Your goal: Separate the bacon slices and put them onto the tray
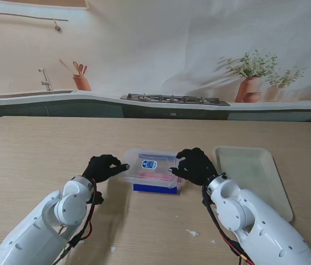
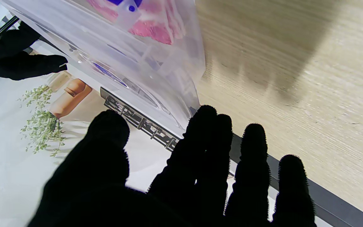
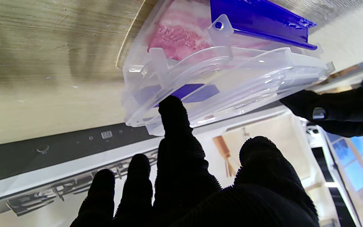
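- The clear box point(image 1: 153, 171) with the bacon point(image 1: 154, 176) inside stands mid-table, its lid on; the tray point(image 1: 252, 176) lies just to the right of the box, with nothing on it.
- The left hand point(image 1: 105, 167) is at the left end of the box, its fingers point(image 2: 210, 142) spread; it grips nothing.
- The right hand point(image 1: 195, 164) is at the right end of the box; one fingertip point(image 3: 172, 110) touches the lid rim and the other fingers are loose.
- My judgement: the step is opening the lid. It is better that one hand steadies the box while the other lifts the rim slowly, so the box does not slide.
- Count: one box, one tray, two hands. The slices I cannot count through the plastic.
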Controlling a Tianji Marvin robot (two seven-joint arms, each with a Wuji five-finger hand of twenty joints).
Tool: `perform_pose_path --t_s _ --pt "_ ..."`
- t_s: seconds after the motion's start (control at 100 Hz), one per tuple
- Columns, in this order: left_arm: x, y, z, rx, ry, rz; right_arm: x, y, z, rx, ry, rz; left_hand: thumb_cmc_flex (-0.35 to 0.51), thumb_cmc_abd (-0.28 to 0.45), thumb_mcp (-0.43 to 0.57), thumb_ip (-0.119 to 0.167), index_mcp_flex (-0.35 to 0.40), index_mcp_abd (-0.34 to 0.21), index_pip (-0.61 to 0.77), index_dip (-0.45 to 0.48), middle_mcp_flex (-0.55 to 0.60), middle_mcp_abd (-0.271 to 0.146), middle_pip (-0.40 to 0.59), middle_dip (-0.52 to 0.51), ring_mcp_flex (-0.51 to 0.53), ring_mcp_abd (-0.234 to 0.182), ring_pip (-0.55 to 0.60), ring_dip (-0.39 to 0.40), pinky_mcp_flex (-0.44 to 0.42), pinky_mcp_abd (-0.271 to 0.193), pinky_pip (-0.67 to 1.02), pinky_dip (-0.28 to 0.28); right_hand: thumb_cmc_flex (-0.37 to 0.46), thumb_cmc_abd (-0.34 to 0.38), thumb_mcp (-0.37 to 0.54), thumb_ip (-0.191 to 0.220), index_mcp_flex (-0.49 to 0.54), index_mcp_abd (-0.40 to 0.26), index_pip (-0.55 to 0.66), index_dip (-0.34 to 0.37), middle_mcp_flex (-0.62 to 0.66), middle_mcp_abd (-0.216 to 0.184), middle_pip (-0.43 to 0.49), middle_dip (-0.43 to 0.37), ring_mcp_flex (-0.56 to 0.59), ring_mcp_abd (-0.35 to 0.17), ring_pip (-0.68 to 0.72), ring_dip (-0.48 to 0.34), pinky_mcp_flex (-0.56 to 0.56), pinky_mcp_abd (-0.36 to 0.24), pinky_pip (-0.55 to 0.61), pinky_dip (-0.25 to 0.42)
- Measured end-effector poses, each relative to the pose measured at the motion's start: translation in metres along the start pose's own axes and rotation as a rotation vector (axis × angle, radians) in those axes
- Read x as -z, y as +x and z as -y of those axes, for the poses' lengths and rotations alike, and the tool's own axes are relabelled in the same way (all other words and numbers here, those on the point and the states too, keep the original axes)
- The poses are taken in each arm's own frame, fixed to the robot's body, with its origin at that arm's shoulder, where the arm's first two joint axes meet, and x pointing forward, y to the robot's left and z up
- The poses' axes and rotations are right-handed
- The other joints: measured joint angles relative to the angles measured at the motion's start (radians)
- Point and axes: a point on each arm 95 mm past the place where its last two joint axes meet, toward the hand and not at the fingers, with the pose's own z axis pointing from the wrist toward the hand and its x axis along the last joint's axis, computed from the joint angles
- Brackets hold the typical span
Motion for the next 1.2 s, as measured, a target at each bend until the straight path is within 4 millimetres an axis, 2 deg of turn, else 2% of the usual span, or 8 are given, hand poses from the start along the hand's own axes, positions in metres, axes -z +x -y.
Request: perform_pose_path --t_s 0.24,0.39,0.55,0.97,1.2 --pt "-0.0011 -0.0007 -0.0008 -0.007 -0.005 0.021 0.0001 0.0013 -0.0004 0.001 0.011 0.017 0.000 0.000 0.001 0.000 -0.002 -0.017 -0.005 -0.003 -0.006 -0.017 0.000 -0.006 0.000 0.000 0.000 0.000 0.000 0.000 -0.001 0.000 0.000 -0.026 -0.001 0.000 -0.025 -0.014 -0.016 -0.001 -0.007 0.000 -0.004 0.000 0.000 0.015 0.000 0.000 0.000 0.000 0.000 0.000" --pt "-0.0015 -0.0003 -0.0013 -0.010 -0.006 0.024 0.0025 -0.0007 -0.0024 0.017 -0.008 0.025 0.000 0.000 0.011 0.000 -0.002 -0.039 -0.001 -0.003 -0.006 -0.038 0.000 -0.007 0.000 0.000 0.000 0.000 0.000 0.000 -0.002 0.000 0.000 -0.038 -0.001 0.000 -0.032 -0.061 -0.019 -0.001 -0.007 0.000 -0.004 0.000 0.000 0.017 0.000 0.002 0.000 0.001 0.000 0.001" --pt "-0.0015 0.0002 -0.0020 -0.011 -0.008 0.023 0.0052 -0.0025 -0.0045 0.018 -0.048 0.030 0.000 0.000 0.011 0.000 -0.002 -0.057 -0.001 -0.004 -0.007 -0.053 0.000 -0.012 0.000 0.000 0.000 0.000 0.000 0.000 -0.012 0.000 0.000 -0.039 -0.001 0.000 -0.035 -0.077 -0.021 -0.001 -0.007 0.001 -0.004 0.000 0.000 0.030 0.006 0.009 0.000 0.001 0.000 0.003" --pt "-0.0012 0.0008 -0.0025 -0.023 -0.007 0.031 0.0077 -0.0055 -0.0061 0.040 -0.063 0.060 0.000 0.000 0.011 0.000 -0.002 -0.095 -0.001 -0.005 -0.011 -0.064 0.000 -0.013 0.000 0.000 0.000 0.000 0.000 0.000 -0.012 0.000 -0.001 -0.061 0.001 0.000 -0.072 -0.104 -0.031 0.018 -0.007 0.013 -0.005 0.000 0.000 0.037 0.020 0.015 0.010 0.003 0.001 0.013" --pt "-0.0012 0.0017 -0.0018 -0.019 0.009 0.033 0.0084 -0.0059 -0.0063 0.049 -0.069 0.065 -0.016 -0.011 0.011 0.000 -0.115 -0.100 0.059 0.049 -0.073 -0.066 0.000 -0.002 -0.004 0.000 0.000 0.000 0.000 0.000 -0.024 0.012 -0.001 -0.087 0.001 0.000 -0.095 -0.104 -0.051 0.028 -0.007 0.013 -0.005 0.000 0.000 0.037 0.029 0.015 0.010 0.003 0.001 0.013"
